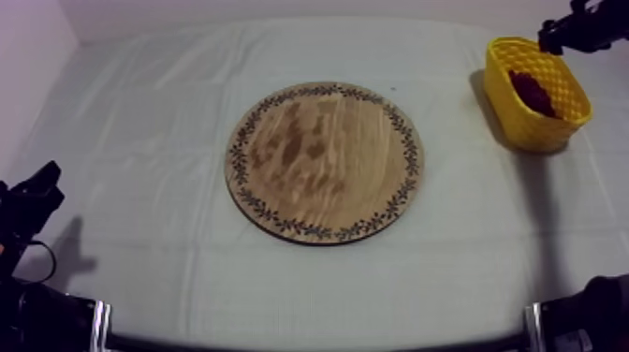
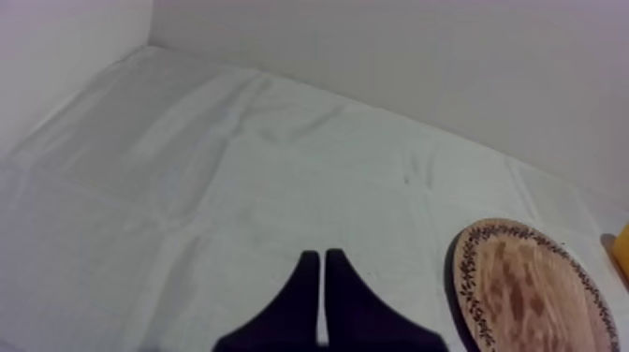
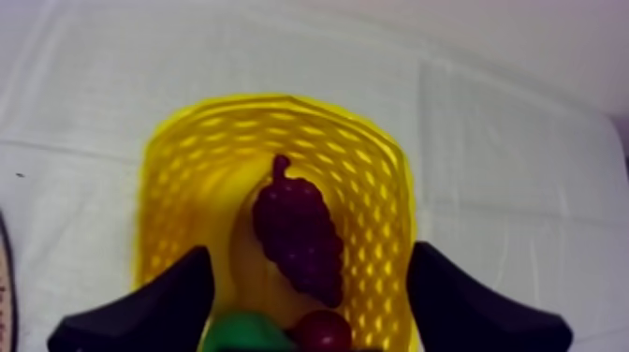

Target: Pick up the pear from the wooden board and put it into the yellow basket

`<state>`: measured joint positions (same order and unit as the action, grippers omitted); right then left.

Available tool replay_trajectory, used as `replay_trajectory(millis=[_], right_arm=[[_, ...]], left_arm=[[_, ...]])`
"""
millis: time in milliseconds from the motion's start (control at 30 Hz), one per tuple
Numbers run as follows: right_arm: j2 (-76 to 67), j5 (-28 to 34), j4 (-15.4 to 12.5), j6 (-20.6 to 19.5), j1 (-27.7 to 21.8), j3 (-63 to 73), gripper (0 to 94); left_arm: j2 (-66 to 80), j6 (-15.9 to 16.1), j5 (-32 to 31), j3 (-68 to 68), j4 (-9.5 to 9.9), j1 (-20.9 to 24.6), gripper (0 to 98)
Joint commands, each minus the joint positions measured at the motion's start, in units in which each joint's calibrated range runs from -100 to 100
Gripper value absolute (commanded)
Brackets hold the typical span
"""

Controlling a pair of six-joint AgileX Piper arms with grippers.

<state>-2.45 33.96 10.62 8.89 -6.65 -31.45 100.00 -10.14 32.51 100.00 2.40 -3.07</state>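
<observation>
The round wooden board (image 1: pixel 325 161) lies mid-table with nothing on it; its edge (image 2: pixel 524 290) also shows beside my left gripper. The yellow basket (image 1: pixel 562 89) stands at the far right. In it lie the green pear (image 3: pixel 243 333), a dark bunch of grapes (image 3: pixel 298 232) and a small red fruit (image 3: pixel 323 330). My right gripper (image 3: pixel 311 257) hangs over the basket (image 3: pixel 178 187), open, fingers spread wide to either side; from above it (image 1: pixel 552 37) sits at the basket's far rim. My left gripper (image 2: pixel 323 260) is shut on nothing, low at the left (image 1: pixel 42 183).
The grey-white cloth (image 1: pixel 140 122) covers the table, with a wall behind. Black arm parts sit at the near left corner (image 1: pixel 47 318) and near right corner (image 1: pixel 585 318). Open cloth lies between board and basket.
</observation>
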Motion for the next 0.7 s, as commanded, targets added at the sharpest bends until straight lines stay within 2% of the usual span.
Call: replay_trajectory(millis=[0,267,433,667], right_arm=[[-12.8,-3.8,0.7,-1.0,0.6,-9.6,54.4],[-37.3,-10.2,-1.3,-1.0,3.4,-29.9,46.7],[-51.6,-10.6,-3.6,0.0,5.0,-41.7,41.0],[-69.5,-8.3,-8.8,3.3,6.2,-55.3,35.9]], left_arm=[[0.0,0.0,0.0,0.0,0.02,0.0,0.1],[0.0,0.0,0.0,0.0,0.02,0.0,0.1],[0.0,0.0,0.0,0.0,0.02,0.0,0.1],[0.0,0.0,0.0,0.0,0.02,0.0,0.1]])
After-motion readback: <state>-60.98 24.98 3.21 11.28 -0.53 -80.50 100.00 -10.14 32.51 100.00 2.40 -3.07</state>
